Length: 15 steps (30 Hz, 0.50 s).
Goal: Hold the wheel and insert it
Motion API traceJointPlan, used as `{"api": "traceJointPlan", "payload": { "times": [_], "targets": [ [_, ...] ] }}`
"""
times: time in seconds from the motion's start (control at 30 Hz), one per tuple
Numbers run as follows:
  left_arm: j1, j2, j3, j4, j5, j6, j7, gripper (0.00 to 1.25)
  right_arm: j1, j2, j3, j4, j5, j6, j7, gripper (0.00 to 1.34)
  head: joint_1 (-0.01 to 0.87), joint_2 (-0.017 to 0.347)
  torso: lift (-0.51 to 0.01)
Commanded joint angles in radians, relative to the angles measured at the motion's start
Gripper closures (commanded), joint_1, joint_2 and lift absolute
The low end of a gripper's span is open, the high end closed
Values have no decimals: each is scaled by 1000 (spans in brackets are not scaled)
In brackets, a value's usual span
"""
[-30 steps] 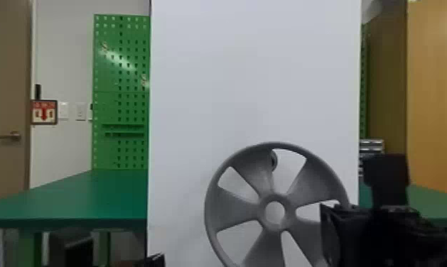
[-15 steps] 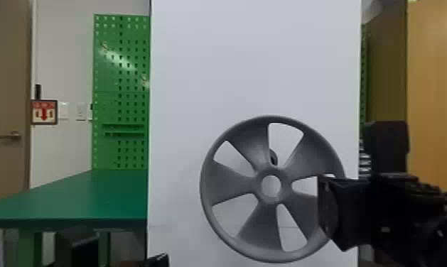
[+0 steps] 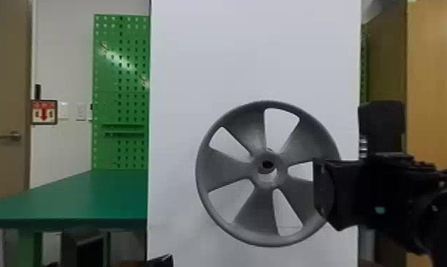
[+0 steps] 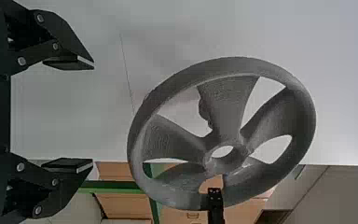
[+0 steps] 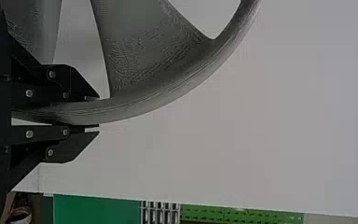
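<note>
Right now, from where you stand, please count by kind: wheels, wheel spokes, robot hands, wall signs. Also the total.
Wheels: 1
Spokes: 5
Hands: 2 (left hand, right hand)
Wall signs: 1
Total: 9

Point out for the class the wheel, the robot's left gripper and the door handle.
Wheel (image 3: 256, 169): head view, on its hub.
Left gripper (image 4: 93, 115): left wrist view, midway between its fingertips.
Door handle (image 3: 15, 136): head view, on its round base.

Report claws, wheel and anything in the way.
Right claw shut on wheel rim. Left claw open, empty. Wheel before white panel, something dark showing through hub; gap unclear.
</note>
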<state>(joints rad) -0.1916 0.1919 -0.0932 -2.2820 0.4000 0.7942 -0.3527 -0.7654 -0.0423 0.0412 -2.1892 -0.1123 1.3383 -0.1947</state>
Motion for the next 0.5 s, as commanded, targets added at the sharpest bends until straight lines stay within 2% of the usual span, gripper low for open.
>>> {"api": "traceJointPlan", "payload": {
  "times": [0.0,0.47],
  "targets": [
    [-3,1,-3,4,3,3,0,502,-18,-7,0,6,-3,7,0,1088,0,9,-494],
    [-6,3,-5,7,7,3,1,502,-26,-10,-11,8,3,-8,0,1088,0,9,-494]
  ]
}}
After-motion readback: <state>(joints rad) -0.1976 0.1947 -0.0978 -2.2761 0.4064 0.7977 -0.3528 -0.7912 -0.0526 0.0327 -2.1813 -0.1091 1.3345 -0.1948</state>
